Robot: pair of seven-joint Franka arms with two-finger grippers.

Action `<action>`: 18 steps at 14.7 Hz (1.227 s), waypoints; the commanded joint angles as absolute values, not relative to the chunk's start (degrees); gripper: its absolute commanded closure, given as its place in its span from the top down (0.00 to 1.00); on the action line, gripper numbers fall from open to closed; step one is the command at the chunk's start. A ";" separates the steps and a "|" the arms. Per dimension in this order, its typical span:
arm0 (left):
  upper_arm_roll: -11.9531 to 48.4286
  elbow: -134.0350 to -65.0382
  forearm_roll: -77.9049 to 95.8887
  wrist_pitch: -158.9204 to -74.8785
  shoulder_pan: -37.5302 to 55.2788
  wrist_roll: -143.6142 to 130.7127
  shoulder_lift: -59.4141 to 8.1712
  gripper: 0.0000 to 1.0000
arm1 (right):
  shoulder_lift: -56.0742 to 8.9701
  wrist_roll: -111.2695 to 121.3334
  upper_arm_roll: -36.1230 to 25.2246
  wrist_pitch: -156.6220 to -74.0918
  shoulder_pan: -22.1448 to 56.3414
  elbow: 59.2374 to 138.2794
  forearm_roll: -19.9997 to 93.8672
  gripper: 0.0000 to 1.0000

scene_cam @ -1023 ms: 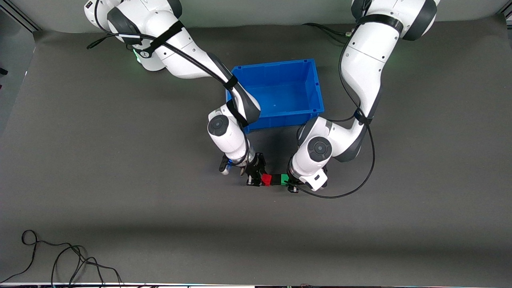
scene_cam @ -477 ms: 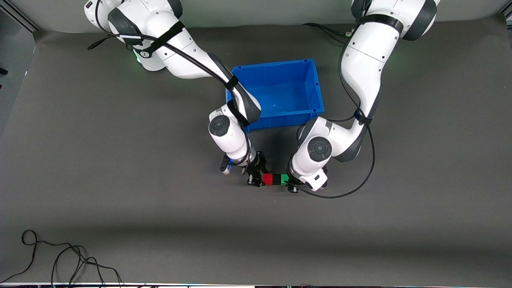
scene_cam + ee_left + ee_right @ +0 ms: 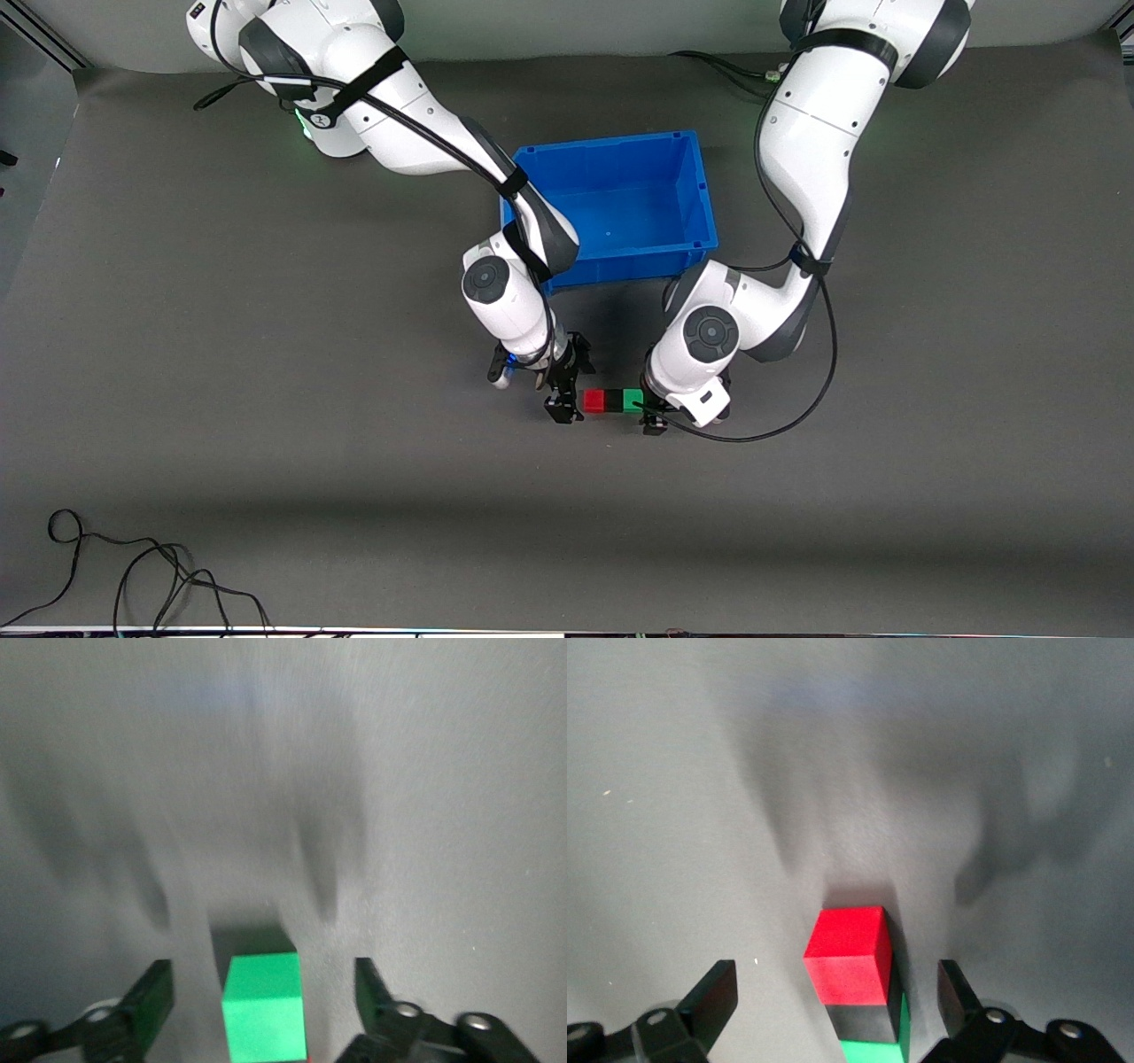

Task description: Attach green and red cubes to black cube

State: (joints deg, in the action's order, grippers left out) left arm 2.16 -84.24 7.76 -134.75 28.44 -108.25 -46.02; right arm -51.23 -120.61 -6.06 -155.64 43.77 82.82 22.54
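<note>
The red cube [image 3: 594, 400], black cube [image 3: 613, 401] and green cube [image 3: 633, 400] lie joined in one row on the grey mat, nearer the front camera than the blue bin. My right gripper [image 3: 565, 392] is open at the red end, its fingers [image 3: 713, 997] apart from the red cube [image 3: 846, 955]; the black cube [image 3: 864, 1019] and green cube [image 3: 877, 1051] show past it. My left gripper [image 3: 652, 406] is open at the green end. In the left wrist view the green cube [image 3: 262, 1005] sits between the spread fingers [image 3: 151, 997], untouched.
The blue bin [image 3: 611, 146] stands open and empty-looking between the two arms, farther from the front camera than the cubes. A black cable [image 3: 133, 576] lies coiled near the front edge toward the right arm's end.
The red cube was pressed onto the black cube beside the green one. Both grippers then opened and drew slightly away from the row's ends.
</note>
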 commanded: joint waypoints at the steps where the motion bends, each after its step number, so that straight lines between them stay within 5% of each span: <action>1: 2.02 -85.69 6.94 -126.94 26.11 -97.70 -40.27 1.00 | -47.12 -109.99 -7.29 -145.77 41.41 82.97 21.62 1.00; 6: 1.85 -94.99 4.32 -121.30 18.82 -74.56 -28.59 1.00 | -38.34 -88.64 -14.40 -127.39 40.08 83.14 21.62 1.00; 11: 1.67 -96.50 2.11 -111.54 10.82 -54.08 -20.32 1.00 | -28.06 -65.87 -23.63 -112.35 40.69 84.46 18.75 1.00; 18: 1.76 -97.03 -3.24 -106.08 7.47 -40.09 -13.80 1.00 | -11.44 -31.08 -23.12 -103.99 30.44 90.87 7.21 1.00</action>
